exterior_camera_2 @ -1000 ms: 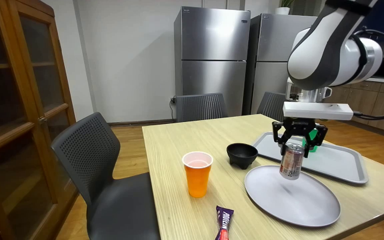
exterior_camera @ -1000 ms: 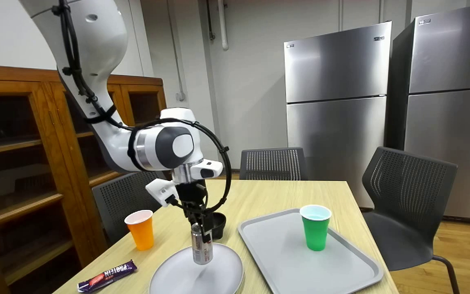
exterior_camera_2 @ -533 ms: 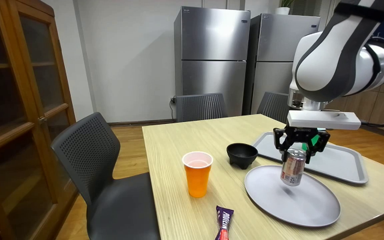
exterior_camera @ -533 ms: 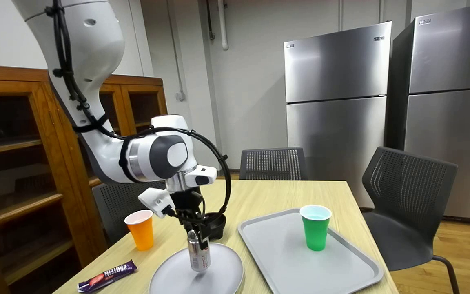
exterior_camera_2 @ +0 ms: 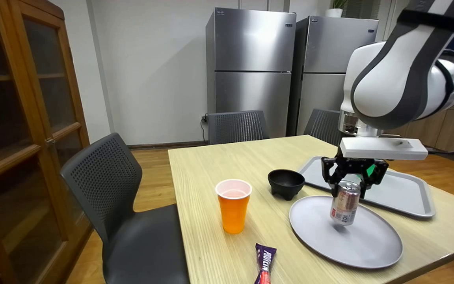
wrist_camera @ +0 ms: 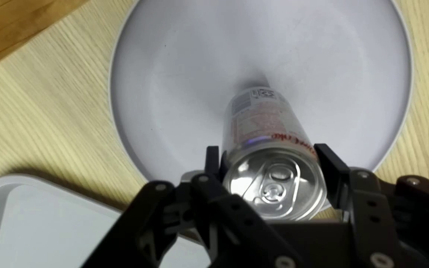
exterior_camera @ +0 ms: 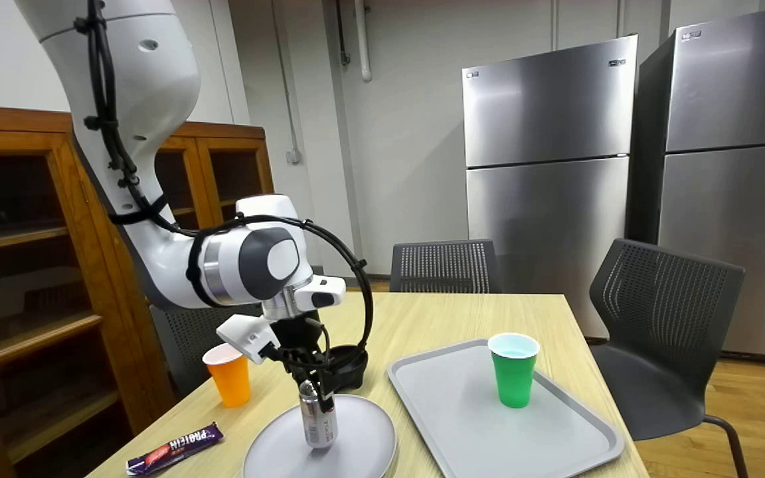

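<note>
Wrist view, closest in: the black two-fingered gripper (wrist_camera: 268, 160) holds a silver aluminium drink can with red lettering (wrist_camera: 264, 123), one finger pressed to either side just below the lid. That high hold probably keeps the fingers clear of the surface beneath and leaves the lower body and base free. The can is over a round pale-grey plate (wrist_camera: 181, 93), leaning a little; whether its base touches the plate or hangs just above, I cannot tell. Its lid is shiny bare metal with a ring tab lying flat, while the plate is matte and smooth with a low rim.

Just beside the plate, in both exterior views, a small round black bowl (exterior_camera_2: 286, 181) stands on stubby feet. Near the plate too lies a rectangular grey tray (exterior_camera: 449, 385) with rounded corners, bearing an upright green plastic cup (exterior_camera: 514, 375); the tray's flat face presumably gives it steady footing. An orange plastic cup (exterior_camera_2: 233, 211) and a crinkled purple protein-bar wrapper (exterior_camera_2: 265, 260) sit on the pale, fine-grained wooden table (exterior_camera_2: 211, 165). Farther off are a dark grey chair (exterior_camera_2: 237, 128) with a perforated back and a tall stainless-steel refrigerator (exterior_camera_2: 252, 47).
</note>
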